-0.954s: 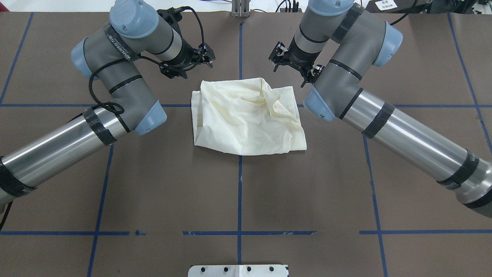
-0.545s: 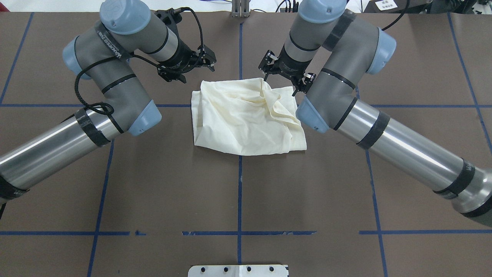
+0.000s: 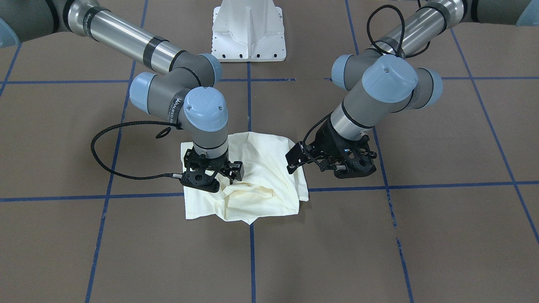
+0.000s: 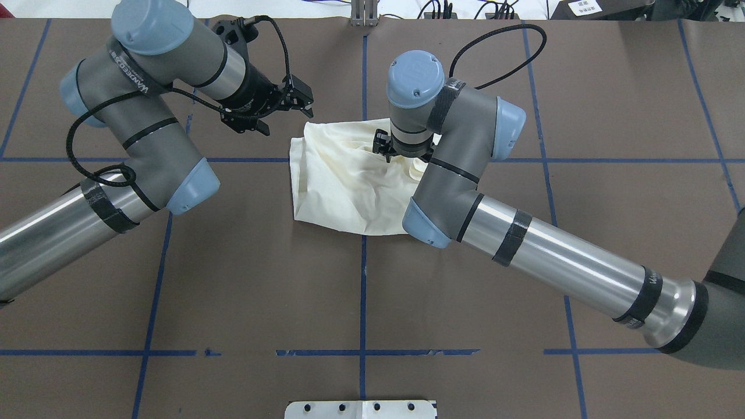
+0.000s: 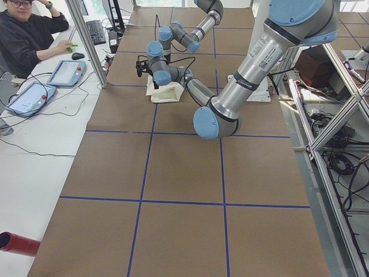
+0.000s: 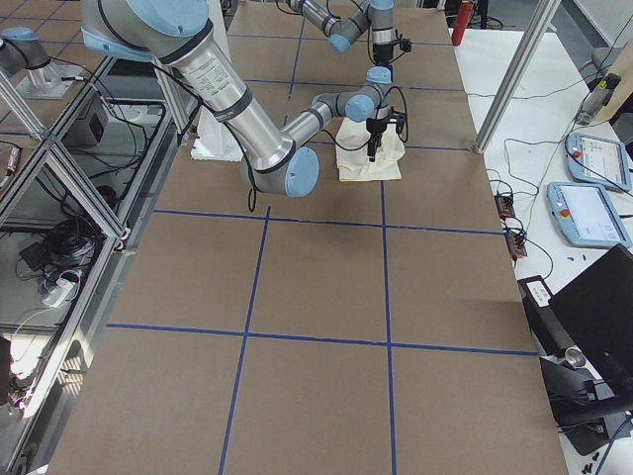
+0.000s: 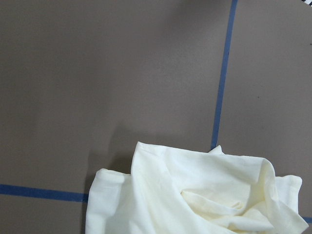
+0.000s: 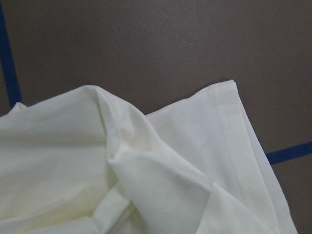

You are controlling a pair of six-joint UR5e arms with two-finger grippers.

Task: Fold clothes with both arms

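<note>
Left gripper (image 4: 306,98) wide open with nothing in it, right gripper (image 3: 217,176) nose-down on the shirt (image 4: 343,186)

So the shirt is a crumpled, roughly square cream bundle in the middle of the brown table (image 4: 262,279), sitting right over the blue tape cross; only plain fabric is showing, no print that I can see. The left one hangs just off the bundle's far corner on its own side, fingers spread and not touching the cloth. The right arm's wrist is parked straight over the far right part of the bundle, pointing down into the wrinkles there. Its fingers are apart, and its own camera only shows a fold and a hemmed edge of the cloth.
</note>
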